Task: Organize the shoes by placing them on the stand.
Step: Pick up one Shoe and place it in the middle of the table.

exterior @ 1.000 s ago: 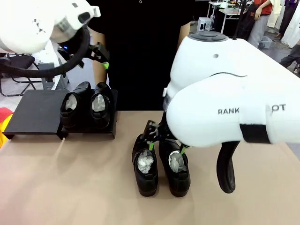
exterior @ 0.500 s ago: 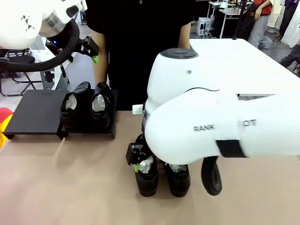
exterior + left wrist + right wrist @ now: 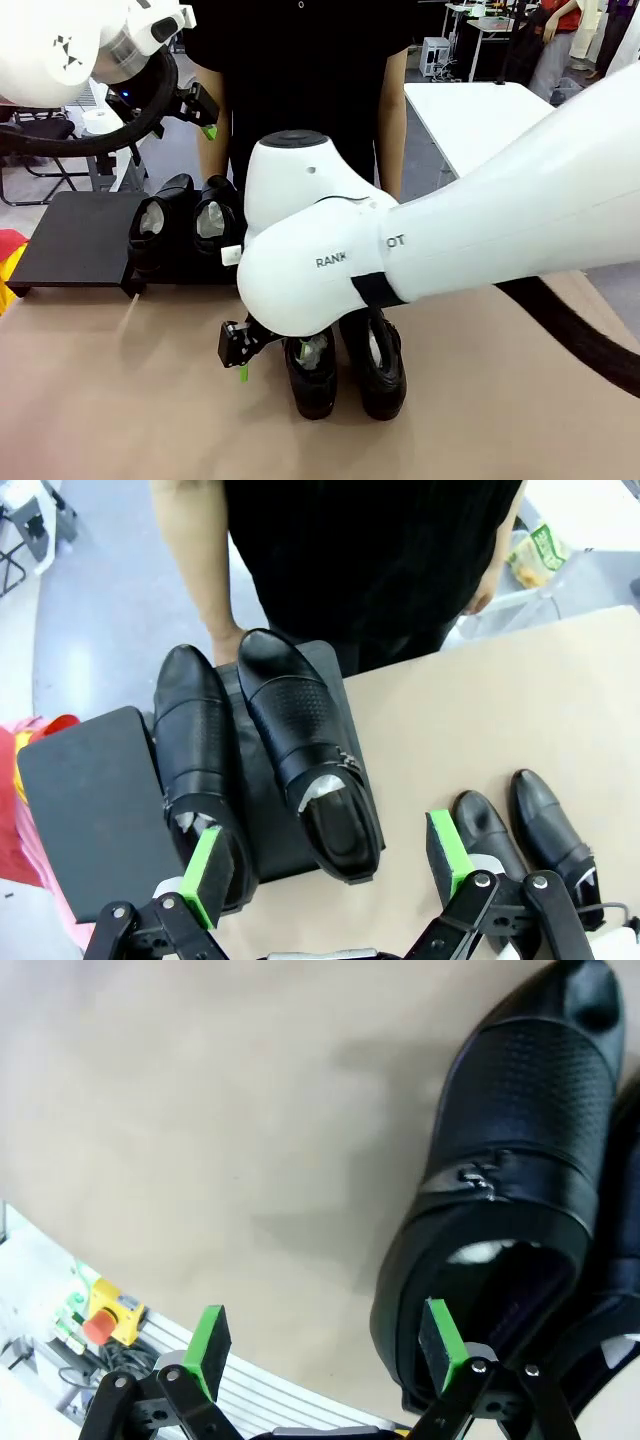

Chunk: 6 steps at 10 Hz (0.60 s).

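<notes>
Two glossy black shoes (image 3: pixel 158 225) (image 3: pixel 213 220) stand side by side on the right half of the black stand (image 3: pixel 75 240). Another pair of shoes (image 3: pixel 312 378) (image 3: pixel 380 368) rests on the tan table, partly hidden by my right arm. My right gripper (image 3: pixel 240 352) hangs open, low at the left side of that pair; in the right wrist view it (image 3: pixel 325 1345) has one green pad over the heel opening of the nearer shoe (image 3: pixel 510 1190). My left gripper (image 3: pixel 327 860) is open, high above the stand (image 3: pixel 90 810) and its shoes (image 3: pixel 195 760) (image 3: pixel 305 750).
A person in black stands at the far side, one hand (image 3: pixel 225 640) down by the stand's far edge. Bare tabletop (image 3: pixel 130 400) lies left of the table pair. The stand's left half is bare. A white table (image 3: pixel 470 115) stands behind on the right.
My right arm has swung toward picture left, carrying its gripper from above the table pair to their left side. The left gripper has barely shifted. The right shoe of the table pair has tipped a little; no other shoe has moved.
</notes>
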### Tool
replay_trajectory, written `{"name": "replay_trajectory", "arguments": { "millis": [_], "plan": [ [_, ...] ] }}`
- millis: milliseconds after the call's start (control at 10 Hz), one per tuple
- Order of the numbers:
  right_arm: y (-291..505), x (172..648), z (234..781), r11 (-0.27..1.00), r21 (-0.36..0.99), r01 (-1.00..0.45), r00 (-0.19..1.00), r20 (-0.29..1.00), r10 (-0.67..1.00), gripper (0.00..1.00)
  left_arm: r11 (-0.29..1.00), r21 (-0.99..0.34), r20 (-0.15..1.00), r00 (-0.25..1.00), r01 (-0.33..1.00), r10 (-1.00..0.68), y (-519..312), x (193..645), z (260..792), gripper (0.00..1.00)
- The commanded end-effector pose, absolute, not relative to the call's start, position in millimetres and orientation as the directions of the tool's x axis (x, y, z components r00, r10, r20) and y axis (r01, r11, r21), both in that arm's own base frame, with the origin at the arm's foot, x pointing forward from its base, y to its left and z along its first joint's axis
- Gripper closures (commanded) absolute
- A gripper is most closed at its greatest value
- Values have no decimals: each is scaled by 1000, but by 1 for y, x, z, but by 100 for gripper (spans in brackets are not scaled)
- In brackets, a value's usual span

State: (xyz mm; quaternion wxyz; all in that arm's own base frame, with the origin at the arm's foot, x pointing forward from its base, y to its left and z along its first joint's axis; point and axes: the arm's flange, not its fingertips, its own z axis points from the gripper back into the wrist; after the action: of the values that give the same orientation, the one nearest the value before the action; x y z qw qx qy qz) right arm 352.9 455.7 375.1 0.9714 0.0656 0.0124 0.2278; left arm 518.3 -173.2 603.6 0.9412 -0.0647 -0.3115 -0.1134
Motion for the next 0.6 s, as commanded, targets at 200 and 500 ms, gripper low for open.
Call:
{"name": "replay_trajectory", "arguments": {
  "millis": [200, 500],
  "plan": [
    [471, 363, 355, 925, 47, -376, 925, -31, 378, 0, 964, -52, 600, 780, 260, -178, -168, 518, 605, 0],
    [468, 357, 371, 937, 67, -343, 939, 37, 341, 0, 975, -43, 600, 786, 218, -149, -165, 517, 605, 0]
  ]
}}
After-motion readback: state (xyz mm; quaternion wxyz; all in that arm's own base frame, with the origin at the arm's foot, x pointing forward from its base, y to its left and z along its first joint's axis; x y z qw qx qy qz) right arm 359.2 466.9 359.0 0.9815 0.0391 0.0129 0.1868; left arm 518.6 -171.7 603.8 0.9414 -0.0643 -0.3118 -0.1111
